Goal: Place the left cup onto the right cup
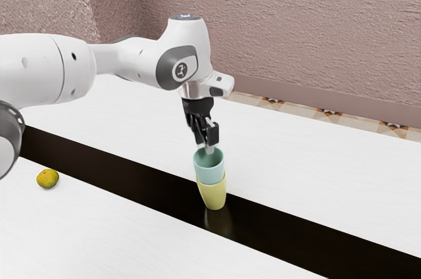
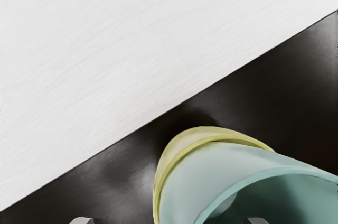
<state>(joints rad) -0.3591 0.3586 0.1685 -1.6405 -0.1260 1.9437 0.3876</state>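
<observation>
- Exterior view first: the teal cup (image 1: 209, 166) sits upright inside the yellow cup (image 1: 213, 195), with its rim and upper wall standing proud of the yellow rim. The stack stands on the dark strip (image 1: 99, 160) that runs across the white table (image 1: 316, 154).
- My gripper (image 1: 208, 139) hangs straight down over the teal cup, one finger dipping just inside its mouth. I come at the rim from above because a thin wall is easiest to pinch across, one finger inside and one outside.
- In the wrist view one fingertip (image 2: 82, 220) stands apart from both cups, with dark surface between it and the yellow cup (image 2: 174, 155). The other tip sits over the mouth of the teal cup (image 2: 253, 182). With the tips that far apart and the outer one touching nothing, I judge my fingers spread and gripping nothing.
- The teal cup looks seated square, its rim above the yellow one. That is why it can stand without my hold.
- I judge the stacking itself done. What is left is a straight lift clear, since a sideways drift could catch the inner finger on the wall and tip the pair.
- A small yellow fruit (image 1: 47, 178) lies well apart toward the exterior view's left and plays no part.
</observation>
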